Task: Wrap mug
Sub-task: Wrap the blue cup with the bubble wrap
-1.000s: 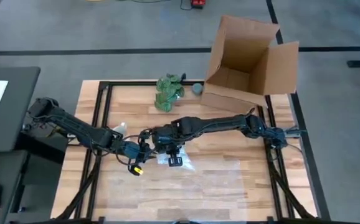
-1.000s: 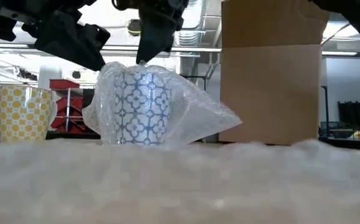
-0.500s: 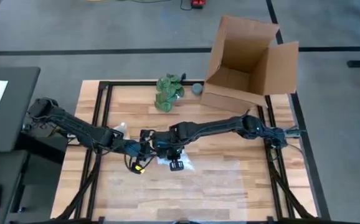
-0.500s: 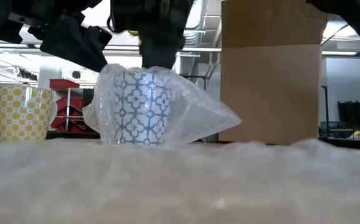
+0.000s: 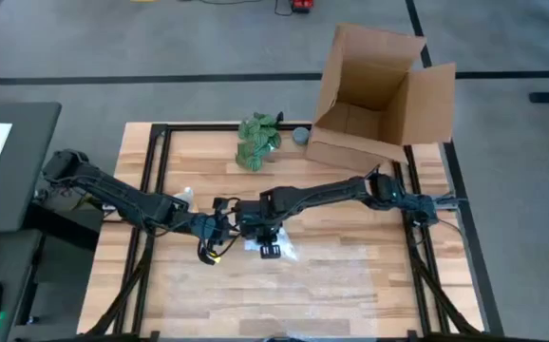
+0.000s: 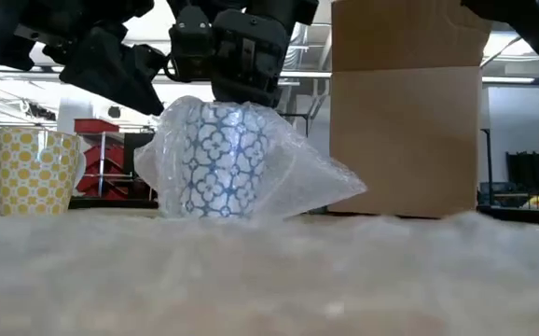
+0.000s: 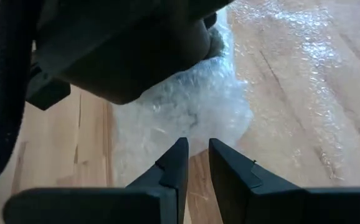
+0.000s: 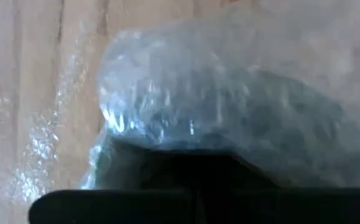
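White mug with blue floral pattern [image 6: 215,161], upright under clear bubble wrap [image 6: 297,177], counter centre; no legible writing. Right end effector [image 6: 241,89] atop it, opening indiscernible. Left end effector [image 7: 194,163] nearly closed, empty, at mug's 9 o'clock.

Upright mug [image 6: 221,161], seemingly fully bubble-wrapped

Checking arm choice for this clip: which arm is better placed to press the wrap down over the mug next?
Probably right: the right gripper sits directly atop the bubble wrap covering the mug. The left gripper is beside it, near the wrap's edge.
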Robot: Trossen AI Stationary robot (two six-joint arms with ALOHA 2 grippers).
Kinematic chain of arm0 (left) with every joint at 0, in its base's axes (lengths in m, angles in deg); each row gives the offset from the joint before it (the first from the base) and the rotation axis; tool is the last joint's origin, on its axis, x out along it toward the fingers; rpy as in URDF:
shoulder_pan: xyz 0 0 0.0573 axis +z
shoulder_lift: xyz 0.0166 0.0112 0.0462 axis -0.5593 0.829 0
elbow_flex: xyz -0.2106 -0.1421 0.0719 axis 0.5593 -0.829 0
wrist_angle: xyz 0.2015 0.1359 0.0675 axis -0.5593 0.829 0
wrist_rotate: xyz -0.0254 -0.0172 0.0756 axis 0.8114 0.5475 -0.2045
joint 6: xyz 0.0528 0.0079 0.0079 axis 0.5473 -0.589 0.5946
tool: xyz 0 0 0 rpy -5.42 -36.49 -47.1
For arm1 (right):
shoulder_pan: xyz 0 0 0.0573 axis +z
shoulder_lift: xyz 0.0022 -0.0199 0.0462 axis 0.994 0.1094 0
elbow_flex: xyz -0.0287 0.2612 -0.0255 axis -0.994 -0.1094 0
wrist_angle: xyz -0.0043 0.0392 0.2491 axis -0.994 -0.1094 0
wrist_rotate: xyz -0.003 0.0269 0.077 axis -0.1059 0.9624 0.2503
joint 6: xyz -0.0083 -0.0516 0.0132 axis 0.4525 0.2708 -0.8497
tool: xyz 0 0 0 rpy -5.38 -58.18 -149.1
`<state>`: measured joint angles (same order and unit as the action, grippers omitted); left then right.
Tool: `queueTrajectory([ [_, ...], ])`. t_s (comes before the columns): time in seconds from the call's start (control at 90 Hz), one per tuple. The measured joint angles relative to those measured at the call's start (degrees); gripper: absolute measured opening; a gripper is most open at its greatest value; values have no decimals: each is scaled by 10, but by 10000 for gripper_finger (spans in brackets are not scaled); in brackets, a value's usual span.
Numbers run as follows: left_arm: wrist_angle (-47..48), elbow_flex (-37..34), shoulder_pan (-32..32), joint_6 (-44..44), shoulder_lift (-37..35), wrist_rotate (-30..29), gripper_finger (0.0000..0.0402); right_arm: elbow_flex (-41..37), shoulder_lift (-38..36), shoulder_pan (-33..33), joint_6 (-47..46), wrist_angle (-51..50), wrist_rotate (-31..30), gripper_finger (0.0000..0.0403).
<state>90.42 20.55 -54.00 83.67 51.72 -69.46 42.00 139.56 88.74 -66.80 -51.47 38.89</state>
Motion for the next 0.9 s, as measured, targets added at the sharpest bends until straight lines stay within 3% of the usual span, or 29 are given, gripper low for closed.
queueTrajectory([
  [0.156, 0, 0, 0, 0, 0, 0, 46, 69, 0, 9, 18, -84, -55, 0],
  [0.344, 1, 0, 0, 0, 0, -1, 46, 133, -1, 14, 29, -117, -61, 0],
  [0.689, 44, 1, 0, -22, 0, -1, 46, 115, -5, 13, 43, -3, -58, 0],
  [0.9, 88, 1, 0, -47, 0, 0, 46, 36, 2, 8, 31, 26, -37, 0],
])
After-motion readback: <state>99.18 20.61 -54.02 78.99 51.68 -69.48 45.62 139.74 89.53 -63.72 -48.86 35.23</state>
